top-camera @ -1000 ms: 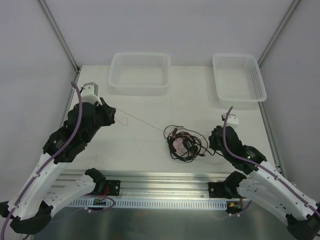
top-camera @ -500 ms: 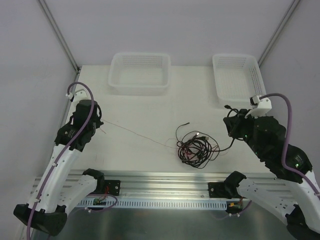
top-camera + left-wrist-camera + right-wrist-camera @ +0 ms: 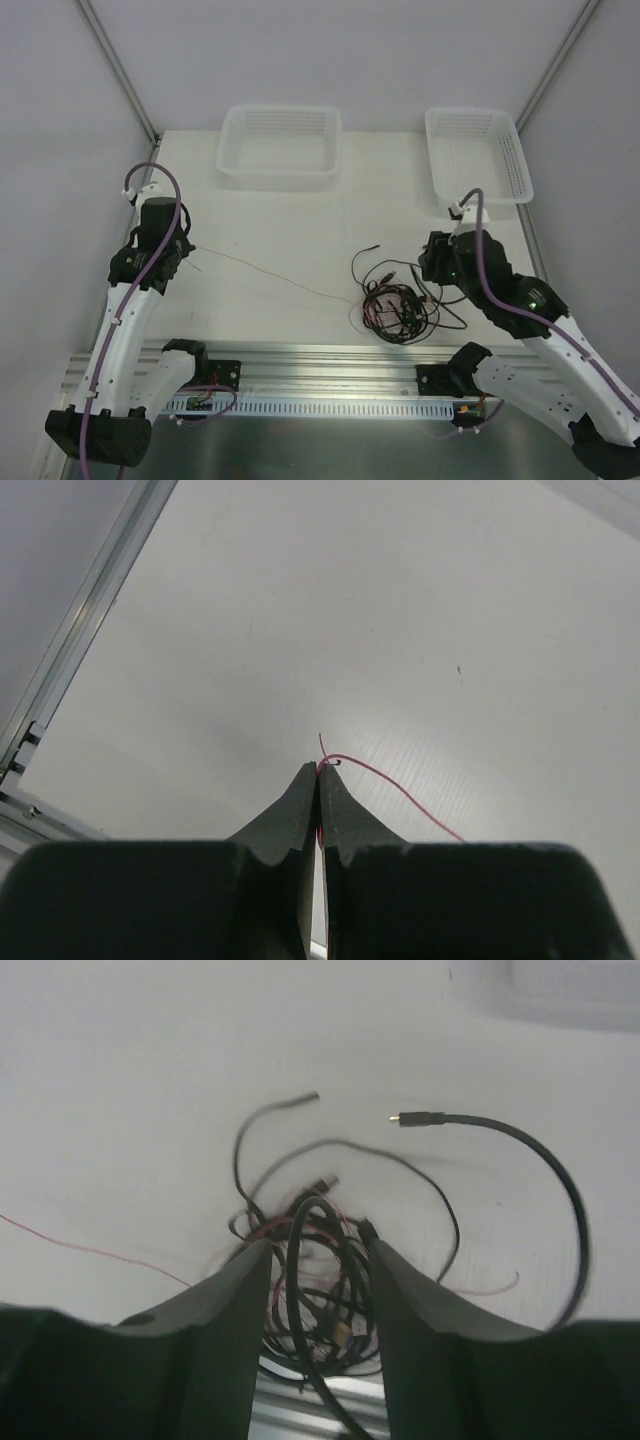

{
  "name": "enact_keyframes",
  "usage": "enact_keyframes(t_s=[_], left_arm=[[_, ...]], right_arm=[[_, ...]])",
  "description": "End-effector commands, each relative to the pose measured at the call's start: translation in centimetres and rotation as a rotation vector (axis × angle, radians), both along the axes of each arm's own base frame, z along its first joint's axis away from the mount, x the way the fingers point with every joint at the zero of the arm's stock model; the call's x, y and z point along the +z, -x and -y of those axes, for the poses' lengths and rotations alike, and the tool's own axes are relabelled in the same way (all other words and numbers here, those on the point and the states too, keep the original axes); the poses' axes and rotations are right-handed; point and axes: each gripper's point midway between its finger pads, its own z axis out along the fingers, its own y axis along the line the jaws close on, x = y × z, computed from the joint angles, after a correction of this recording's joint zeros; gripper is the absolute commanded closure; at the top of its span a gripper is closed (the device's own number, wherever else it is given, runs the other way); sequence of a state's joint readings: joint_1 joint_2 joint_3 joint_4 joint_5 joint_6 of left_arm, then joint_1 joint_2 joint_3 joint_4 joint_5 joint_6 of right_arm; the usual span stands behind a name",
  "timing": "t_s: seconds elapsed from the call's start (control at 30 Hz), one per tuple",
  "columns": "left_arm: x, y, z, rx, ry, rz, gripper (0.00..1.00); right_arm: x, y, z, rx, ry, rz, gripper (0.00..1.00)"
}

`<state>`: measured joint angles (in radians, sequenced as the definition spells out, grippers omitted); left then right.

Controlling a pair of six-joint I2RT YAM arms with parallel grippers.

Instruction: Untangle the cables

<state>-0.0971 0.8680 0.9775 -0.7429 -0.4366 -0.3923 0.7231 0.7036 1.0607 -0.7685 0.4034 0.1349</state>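
We're clamping L claw point(image 3: 318, 772) on red wire point(image 3: 400, 789); R claw point(image 3: 320, 1250) is gaping apart over tangle point(image 3: 395, 305). Tugging hard is prob. risking cinching knots.

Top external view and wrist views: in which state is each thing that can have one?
Left pincer: shut on thin red wire.
Right pincer: open above black cables.
Thin red wire: stretched between left pincer and tangle.
Black cables: tangled loose loops.
White plastic mesh baskets: both empty.
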Motion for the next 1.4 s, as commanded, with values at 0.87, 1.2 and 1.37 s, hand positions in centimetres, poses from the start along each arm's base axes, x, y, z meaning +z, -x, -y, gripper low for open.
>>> enact_keyframes(t_s=[0.87, 1.2, 1.37], left_arm=[[-2.6, 4.5, 25.9, -0.748, 0.754, -0.04, 0.1], [-4.5, 3.3, 37.8, -0.725, 0.654, -0.073, 0.21], [-5.8, 2.7, 41.5, -0.742, 0.594, -0.091, 0.3]], right_arm=[[-9.5, 4.6, -1.6, 0.08, -0.08, -0.253, 0.0], [-11.5, 4.4, -1.6, -0.007, -0.153, -0.257, 0.0], [-12.0, 4.5, -1.3, -0.04, -0.185, -0.249, 0.0]])
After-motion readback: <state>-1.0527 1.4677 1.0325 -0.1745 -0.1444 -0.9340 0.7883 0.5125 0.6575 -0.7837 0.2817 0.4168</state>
